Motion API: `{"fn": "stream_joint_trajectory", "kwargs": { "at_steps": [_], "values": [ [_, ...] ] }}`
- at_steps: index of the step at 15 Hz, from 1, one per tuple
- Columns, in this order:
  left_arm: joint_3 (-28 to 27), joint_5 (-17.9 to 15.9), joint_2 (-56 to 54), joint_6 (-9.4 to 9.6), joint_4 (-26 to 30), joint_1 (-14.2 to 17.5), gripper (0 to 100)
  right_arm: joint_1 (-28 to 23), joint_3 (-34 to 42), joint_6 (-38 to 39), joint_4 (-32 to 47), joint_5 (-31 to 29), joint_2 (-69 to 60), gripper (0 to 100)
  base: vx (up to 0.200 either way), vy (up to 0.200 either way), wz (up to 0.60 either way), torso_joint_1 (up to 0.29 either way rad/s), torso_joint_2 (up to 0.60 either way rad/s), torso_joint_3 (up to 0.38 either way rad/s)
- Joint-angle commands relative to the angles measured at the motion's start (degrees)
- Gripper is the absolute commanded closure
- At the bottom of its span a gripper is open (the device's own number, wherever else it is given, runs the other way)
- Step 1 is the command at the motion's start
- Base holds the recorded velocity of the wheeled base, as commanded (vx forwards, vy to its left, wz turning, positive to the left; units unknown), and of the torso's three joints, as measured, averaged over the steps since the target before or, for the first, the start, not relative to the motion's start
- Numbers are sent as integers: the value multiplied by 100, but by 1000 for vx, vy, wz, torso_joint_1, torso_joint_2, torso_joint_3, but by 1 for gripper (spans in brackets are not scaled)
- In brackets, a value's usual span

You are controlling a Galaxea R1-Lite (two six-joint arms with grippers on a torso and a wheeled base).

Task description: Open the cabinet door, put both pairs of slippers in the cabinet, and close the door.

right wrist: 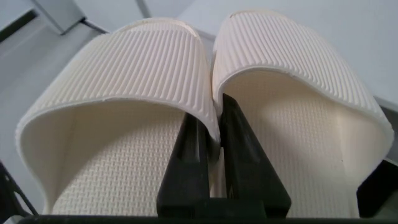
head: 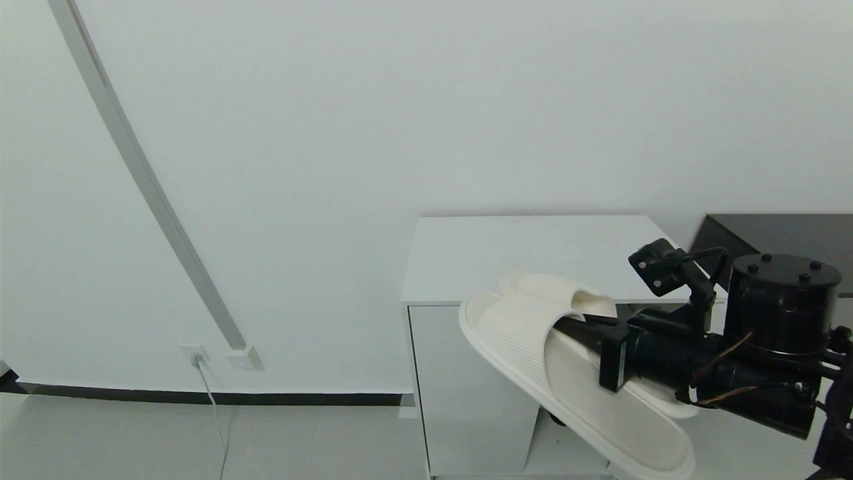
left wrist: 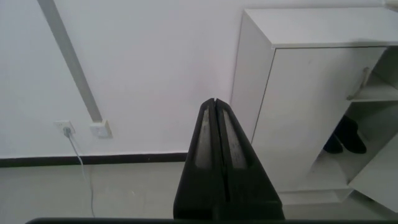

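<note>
Head view: a white cabinet point(head: 506, 257) stands against a pale wall point(head: 400, 100), right of centre. The right hand point(head: 573, 330) reaches in from the right at the height of the cabinet's top edge and holds a cream pair of slippers point(head: 526, 333) in the air in front of the cabinet. The slippers lie side by side, toes pointing away from the arm towards the cabinet and heels sloping down to the right. They hide the right part of the cabinet front; the left panel looks closed. Low on the wall to the left sits a socket point(head: 193, 352), and a cable point(head: 216, 413) runs down from it to the floor.

Left wrist view: the left hand point(left wrist: 214, 109) has its two fingers pressed flat together with nothing between them. It hangs well apart from the cabinet point(left wrist: 298, 112). The far side of the cabinet is open and shows a shelf point(left wrist: 376, 93) with dark shoes point(left wrist: 345, 137) below it. The socket point(left wrist: 65, 127) is on the wall beyond.

Right wrist view: the right hand point(right wrist: 214, 121) pinches the touching inner edges of the two ribbed uppers. One dark finger goes inside each slipper of the pair of slippers point(right wrist: 137, 68), and the fingers are nearly closed on them.
</note>
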Motion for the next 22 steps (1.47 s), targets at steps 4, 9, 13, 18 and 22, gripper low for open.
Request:
{"fn": "stream_joint_trajectory", "kwargs": {
  "at_steps": [4, 9, 13, 18, 22],
  "values": [
    [0, 7, 7, -2, -1, -2, 100, -246, 260, -63, -964, 450, 809, 100, -50, 0, 0, 2, 1, -1],
    [0, 7, 7, -2, -1, -2, 100, -229, 260, -71, -964, 441, 773, 100, 0, 0, 0, 0, 0, 0],
    [0, 7, 7, 7, -1, -2, 100, -220, 260, -71, -964, 441, 773, 100, 0, -100, 0, 2, 1, 1],
    [0, 7, 7, 7, -1, -2, 100, -202, 321, -80, -964, 441, 773, 100, 0, -200, 0, 5, 0, 2],
    [0, 7, 7, 7, -1, -2, 100, -185, 374, -150, -964, 441, 782, 100, 0, -200, 0, 6, 5, 0]
  ]
}}
